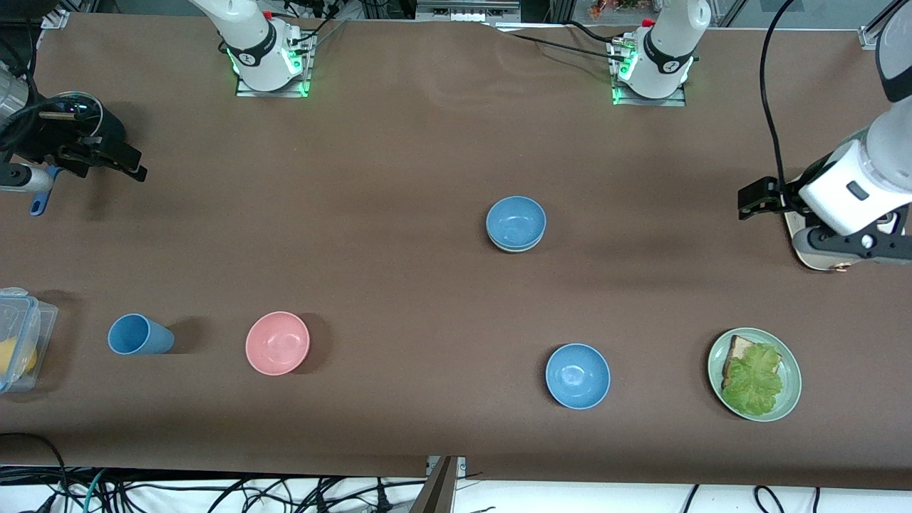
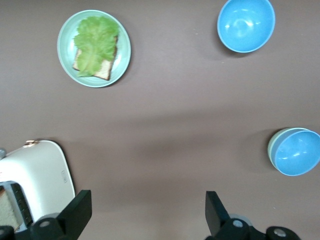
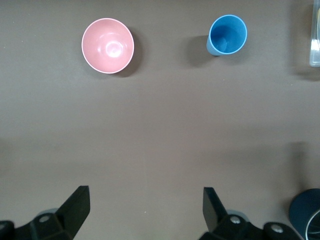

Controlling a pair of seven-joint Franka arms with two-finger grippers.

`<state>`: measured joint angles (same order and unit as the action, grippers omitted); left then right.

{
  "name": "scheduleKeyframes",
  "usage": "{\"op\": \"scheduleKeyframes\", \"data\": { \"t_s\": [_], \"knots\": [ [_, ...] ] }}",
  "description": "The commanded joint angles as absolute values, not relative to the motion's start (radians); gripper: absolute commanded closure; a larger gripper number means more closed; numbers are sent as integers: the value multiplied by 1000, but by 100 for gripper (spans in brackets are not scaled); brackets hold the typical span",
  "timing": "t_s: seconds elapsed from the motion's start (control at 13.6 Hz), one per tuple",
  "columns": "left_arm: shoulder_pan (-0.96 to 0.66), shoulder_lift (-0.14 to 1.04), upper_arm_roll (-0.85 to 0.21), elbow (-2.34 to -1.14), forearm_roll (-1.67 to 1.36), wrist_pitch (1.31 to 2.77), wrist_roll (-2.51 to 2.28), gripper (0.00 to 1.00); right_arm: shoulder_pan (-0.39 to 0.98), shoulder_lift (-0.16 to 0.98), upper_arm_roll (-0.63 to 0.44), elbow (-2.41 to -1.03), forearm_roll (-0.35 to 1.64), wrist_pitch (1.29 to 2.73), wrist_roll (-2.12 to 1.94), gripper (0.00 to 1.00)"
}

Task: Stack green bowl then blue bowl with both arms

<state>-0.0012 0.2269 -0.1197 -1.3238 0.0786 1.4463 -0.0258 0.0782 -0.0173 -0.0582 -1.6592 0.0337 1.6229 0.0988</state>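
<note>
The left arm moves, the right waits, both raised at the worktop's ends. Left hand (image 2: 145, 217) fingers spread, empty, over bare worktop (image 1: 399, 214) beside a white toaster (image 2: 35, 175), which only the left wrist view shows clearly. Right hand (image 3: 145, 215) likewise spread, empty. Mid-worktop: blue bowl (image 1: 516, 221) nested in green bowl (image 2: 273, 148). Spare blue bowl (image 1: 577, 375) nearer the front camera.

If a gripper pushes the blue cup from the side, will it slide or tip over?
The blue cup looks taller than the pink bowl beside it, with a narrower base, so a high push would probably tip it. It seems empty and smooth plastic, so likely light; a low push may slide it.
</note>
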Motion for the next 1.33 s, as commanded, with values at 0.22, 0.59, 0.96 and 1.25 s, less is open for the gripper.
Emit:
{"op": "scheduleKeyframes", "data": {
  "t_s": [0.22, 0.59, 0.96, 1.25],
  "knots": [
    [-25, 55, -52, -1549, 37, 1554, 0, 0, 67, -9, -54, -1637, 26, 1609, 81, 0],
    [-23, 25, -57, -1598, 31, 1552, 15, 0, 67, -9, -54, -1637, 26, 1609, 81, 0],
    [-23, 26, -57, -1598, 31, 1551, 21, 0, 67, -9, -54, -1637, 26, 1609, 81, 0],
    [-23, 26, -57, -1598, 31, 1551, 21, 0, 67, -9, -54, -1637, 26, 1609, 81, 0]
  ]
}}
